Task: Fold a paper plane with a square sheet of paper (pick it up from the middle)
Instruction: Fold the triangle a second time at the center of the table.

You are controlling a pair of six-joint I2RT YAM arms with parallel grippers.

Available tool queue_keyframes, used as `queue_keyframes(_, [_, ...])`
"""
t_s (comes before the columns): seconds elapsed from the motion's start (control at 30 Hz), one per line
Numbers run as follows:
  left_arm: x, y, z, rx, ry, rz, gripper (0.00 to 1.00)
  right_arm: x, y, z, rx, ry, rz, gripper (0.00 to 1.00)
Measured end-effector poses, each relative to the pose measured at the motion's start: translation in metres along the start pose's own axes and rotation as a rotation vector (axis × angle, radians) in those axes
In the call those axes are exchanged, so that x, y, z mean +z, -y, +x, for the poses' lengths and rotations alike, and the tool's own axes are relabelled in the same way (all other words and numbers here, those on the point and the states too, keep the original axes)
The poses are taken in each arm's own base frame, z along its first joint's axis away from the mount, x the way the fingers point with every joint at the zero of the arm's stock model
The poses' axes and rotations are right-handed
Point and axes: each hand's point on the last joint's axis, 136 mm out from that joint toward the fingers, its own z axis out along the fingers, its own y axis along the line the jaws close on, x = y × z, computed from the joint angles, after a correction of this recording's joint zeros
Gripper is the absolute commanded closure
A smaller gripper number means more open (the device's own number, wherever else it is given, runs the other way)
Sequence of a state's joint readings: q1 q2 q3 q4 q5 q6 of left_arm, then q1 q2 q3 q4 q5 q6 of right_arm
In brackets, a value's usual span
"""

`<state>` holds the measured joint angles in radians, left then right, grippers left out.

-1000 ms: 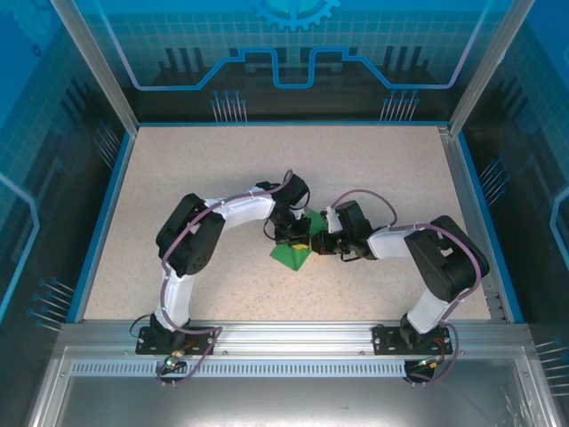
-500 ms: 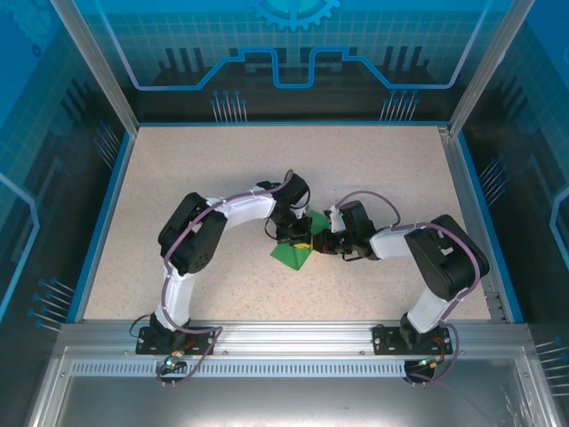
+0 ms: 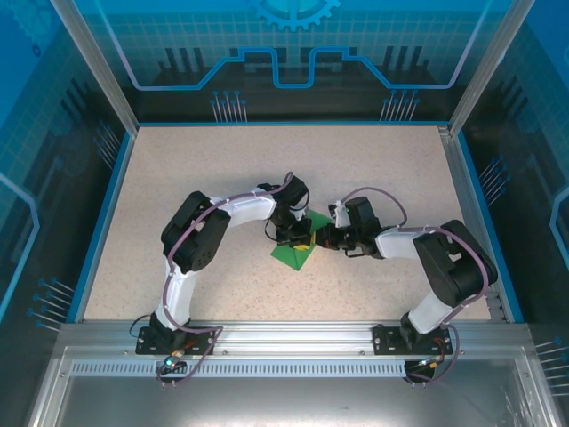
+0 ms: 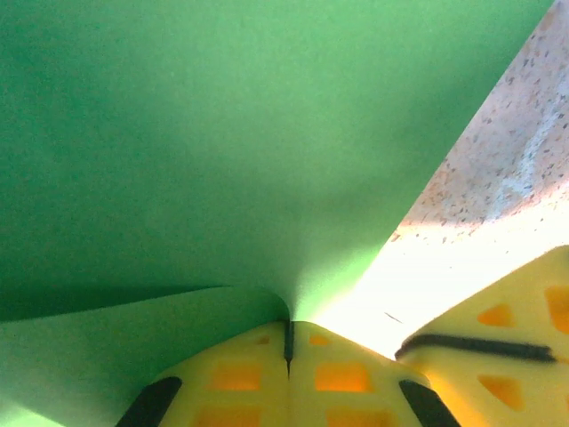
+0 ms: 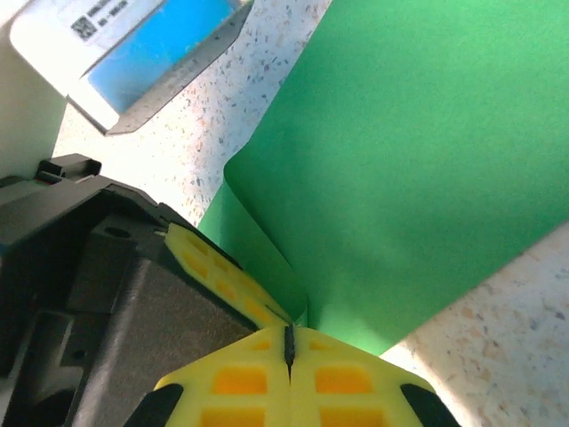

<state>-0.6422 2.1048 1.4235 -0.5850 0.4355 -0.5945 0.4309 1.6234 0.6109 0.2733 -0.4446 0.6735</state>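
Inside blue-panelled enclosure [image 3: 293, 53], speckled beige tabletop [image 3: 222, 169]

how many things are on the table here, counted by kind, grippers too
green paper sheet: 1
grippers with yellow fingers: 2 (left gripper, right gripper)
total: 3

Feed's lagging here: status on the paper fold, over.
Left tool shut on green paper, right tool shut on nothing, just off it. Paper part-folded, mid-table. Nothing in the way.
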Motion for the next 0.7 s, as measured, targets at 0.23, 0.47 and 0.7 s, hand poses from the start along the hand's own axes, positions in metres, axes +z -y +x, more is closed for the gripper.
queue_keyframes(0.23, [0.0,0.0,0.0,0.0,-0.001,0.001,0.98,0.0,-0.004,-0.017,-0.03,0.005,0.041,0.97])
queue_keyframes(0.47, [0.0,0.0,0.0,0.001,-0.002,0.002,0.98,0.013,0.012,-0.021,-0.027,-0.029,0.087,0.97])
queue_keyframes(0.7, [0.0,0.001,0.0,0.002,-0.002,0.003,0.98,0.019,0.026,-0.016,-0.011,-0.066,0.126,0.98])
